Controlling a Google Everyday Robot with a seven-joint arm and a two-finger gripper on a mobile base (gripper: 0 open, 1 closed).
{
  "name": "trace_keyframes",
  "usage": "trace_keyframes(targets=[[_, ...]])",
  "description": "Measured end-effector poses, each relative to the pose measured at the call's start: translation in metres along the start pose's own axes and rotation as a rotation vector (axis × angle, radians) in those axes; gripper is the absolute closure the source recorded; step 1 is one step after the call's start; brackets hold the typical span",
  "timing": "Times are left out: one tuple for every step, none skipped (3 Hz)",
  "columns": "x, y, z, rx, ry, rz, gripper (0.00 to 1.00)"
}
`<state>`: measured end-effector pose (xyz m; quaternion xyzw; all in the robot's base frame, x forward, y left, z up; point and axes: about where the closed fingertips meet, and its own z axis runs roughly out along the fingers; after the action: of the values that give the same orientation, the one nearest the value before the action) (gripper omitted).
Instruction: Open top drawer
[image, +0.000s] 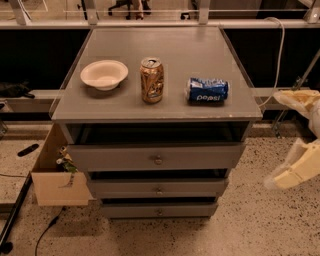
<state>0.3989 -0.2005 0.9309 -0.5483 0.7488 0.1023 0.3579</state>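
Grey top drawer (156, 156) ajar, contents unseen; end effector (292, 172) far right.

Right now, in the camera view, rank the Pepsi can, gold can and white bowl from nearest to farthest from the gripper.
The gripper is low at the right edge of the view.
1. Pepsi can: lying on its side, rightmost of the three.
2. Gold can: upright, in the middle.
3. White bowl: leftmost, on the far side from the gripper.
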Motion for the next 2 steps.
trace_keyframes(targets=[[-0.003,0.008,0.014,0.004,0.04,0.005,0.0],[0.01,0.019,0.048,0.002,0.109,0.041,0.0]])
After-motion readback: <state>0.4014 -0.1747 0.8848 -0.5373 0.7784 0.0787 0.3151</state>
